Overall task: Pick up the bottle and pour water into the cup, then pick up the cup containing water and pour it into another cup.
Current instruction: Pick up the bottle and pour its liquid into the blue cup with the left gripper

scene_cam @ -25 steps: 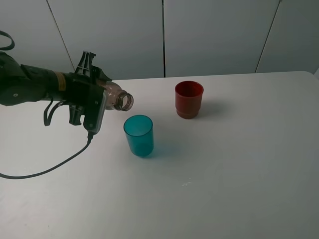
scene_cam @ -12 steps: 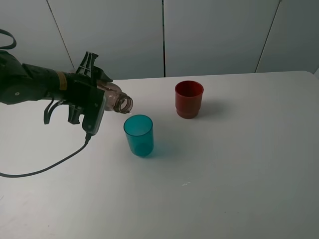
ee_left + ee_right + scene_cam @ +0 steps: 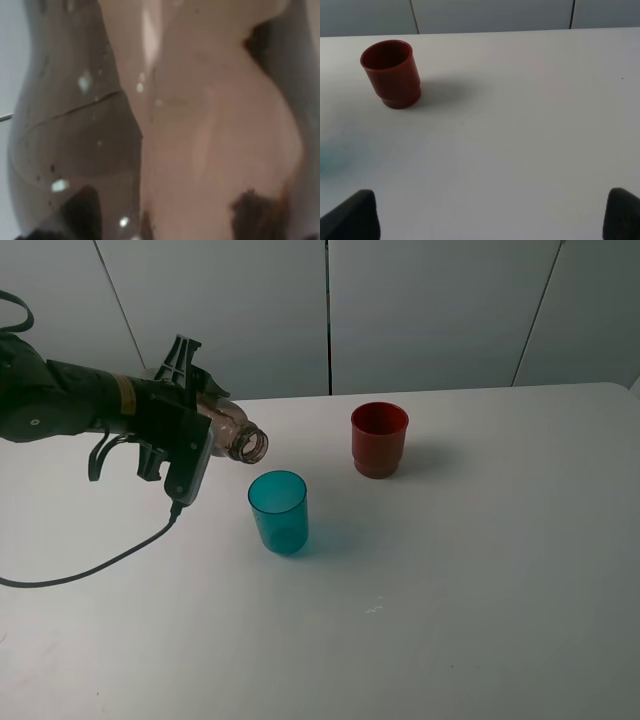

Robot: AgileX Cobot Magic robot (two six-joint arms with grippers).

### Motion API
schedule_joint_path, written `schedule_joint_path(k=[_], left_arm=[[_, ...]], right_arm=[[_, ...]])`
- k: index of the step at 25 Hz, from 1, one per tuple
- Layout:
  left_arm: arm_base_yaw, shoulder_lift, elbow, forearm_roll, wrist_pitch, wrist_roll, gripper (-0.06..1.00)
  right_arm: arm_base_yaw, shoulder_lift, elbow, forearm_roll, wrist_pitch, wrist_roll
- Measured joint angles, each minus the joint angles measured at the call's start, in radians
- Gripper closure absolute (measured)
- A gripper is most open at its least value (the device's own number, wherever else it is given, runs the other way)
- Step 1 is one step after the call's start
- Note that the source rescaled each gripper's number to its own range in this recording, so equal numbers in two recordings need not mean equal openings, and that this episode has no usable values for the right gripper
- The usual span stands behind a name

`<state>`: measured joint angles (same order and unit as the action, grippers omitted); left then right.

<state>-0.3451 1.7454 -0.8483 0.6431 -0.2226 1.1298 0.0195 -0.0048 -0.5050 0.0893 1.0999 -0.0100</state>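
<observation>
The white table carries the teal cup, the red cup and a black cable.

From above, the left gripper hides most of the bottle from you; its wrist view is all blurred plastic. The right gripper is cropped to two dark corners, the cup to a teal edge smear.

A matte white table takes up most of the view, its far edge meeting a pale grey panelled wall (dark seams split the panels, one of them upright near the middle). A small faint mark lies toward the table's front edge, near its middle.
</observation>
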Motion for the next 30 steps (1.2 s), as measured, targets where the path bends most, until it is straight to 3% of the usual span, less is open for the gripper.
schedule_joint_path(k=[9,30], left_arm=[[0.000,0.000,0.000,0.063,0.000,0.000,0.94],[-0.004,0.000,0.000,0.076,-0.002,0.002,0.94]], right_arm=[[0.000,0.000,0.000,0.000,0.000,0.000],[0.000,0.000,0.000,0.000,0.000,0.000]])
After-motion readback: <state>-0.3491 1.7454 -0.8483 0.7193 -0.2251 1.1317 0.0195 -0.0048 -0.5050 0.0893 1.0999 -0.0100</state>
